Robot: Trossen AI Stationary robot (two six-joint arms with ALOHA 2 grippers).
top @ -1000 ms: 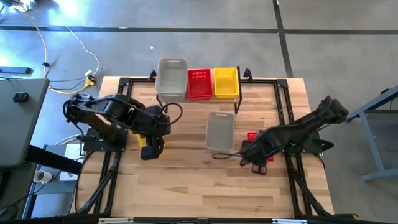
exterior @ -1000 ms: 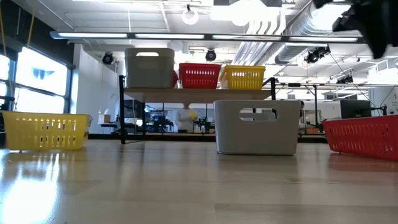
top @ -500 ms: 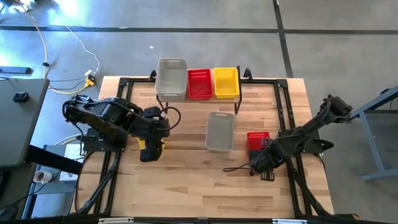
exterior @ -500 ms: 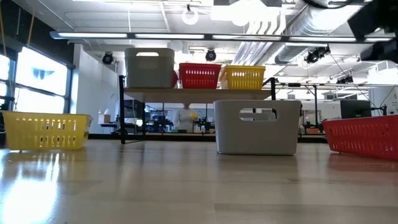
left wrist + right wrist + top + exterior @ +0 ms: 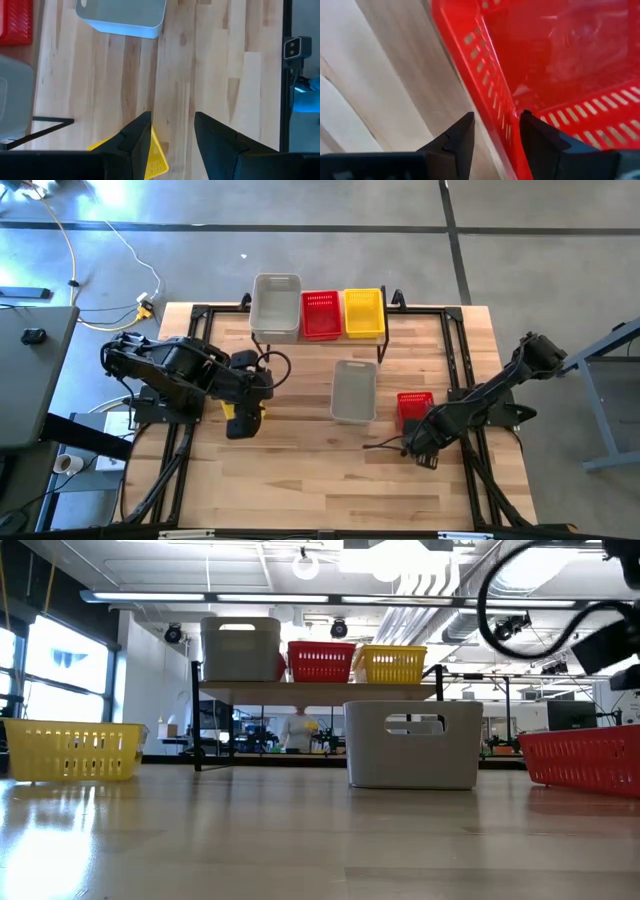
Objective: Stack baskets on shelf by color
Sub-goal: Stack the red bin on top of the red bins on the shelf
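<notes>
High view, shelf (image 5: pixel 318 338): standing at the table's far edge, carrying a pale grey basket (image 5: pixel 276 306), a red basket (image 5: pixel 321 314) and a yellow basket (image 5: pixel 364 313) side by side.
High view, table (image 5: pixel 300 470): a second grey basket (image 5: pixel 353 390) is sitting in front of the shelf, with a loose red basket (image 5: pixel 413 408) off to its right.
High view, right gripper (image 5: pixel 422 452): hanging low just beside that loose red basket, at its near end.
High view, left gripper (image 5: pixel 243 418): hovering over a yellow basket (image 5: pixel 246 416), which is mostly hidden beneath the arm.
Low view, shelf (image 5: pixel 320 688): grey (image 5: pixel 240 649), red (image 5: pixel 321 661) and yellow (image 5: pixel 393 664) are lining up on top; the grey basket (image 5: pixel 414 744) is standing in front, a yellow one (image 5: pixel 72 750) far to one side, a red one (image 5: pixel 583 759) at the other.
Left wrist view, left gripper (image 5: pixel 172 135): fingers are spread apart, gripping nothing, with a yellow basket corner (image 5: pixel 156 157) showing just below one finger.
Right wrist view, right gripper (image 5: pixel 496 130): fingers are parted and the red basket's mesh wall (image 5: pixel 490 90) is running between them; I can't tell whether they are touching it.
</notes>
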